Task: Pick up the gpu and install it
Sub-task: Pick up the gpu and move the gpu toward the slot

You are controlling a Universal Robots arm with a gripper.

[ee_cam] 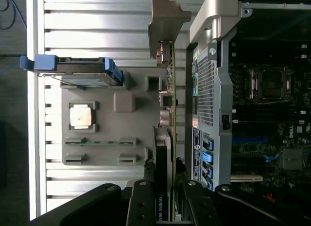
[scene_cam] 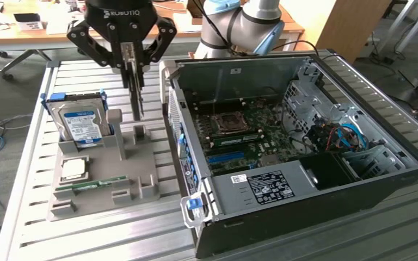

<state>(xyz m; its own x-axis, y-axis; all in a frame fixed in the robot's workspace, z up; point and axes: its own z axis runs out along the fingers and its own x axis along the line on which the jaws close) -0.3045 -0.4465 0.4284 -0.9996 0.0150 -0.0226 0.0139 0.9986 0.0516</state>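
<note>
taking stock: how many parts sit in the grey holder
3 in the holder: hard drive upright at the far end, cpu in the middle, memory stick on its long edge nearer the camera. The gpu hangs in the gripper above, not counted. None seems hidden.

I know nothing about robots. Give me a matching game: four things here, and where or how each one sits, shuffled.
1 gpu
2 hard drive
3 square chip
4 computer case

A lying flat in the grey holder
B side open
C clamped in the gripper
D standing upright in the grey holder

Pairs: 1-C, 2-D, 3-A, 4-B
</note>
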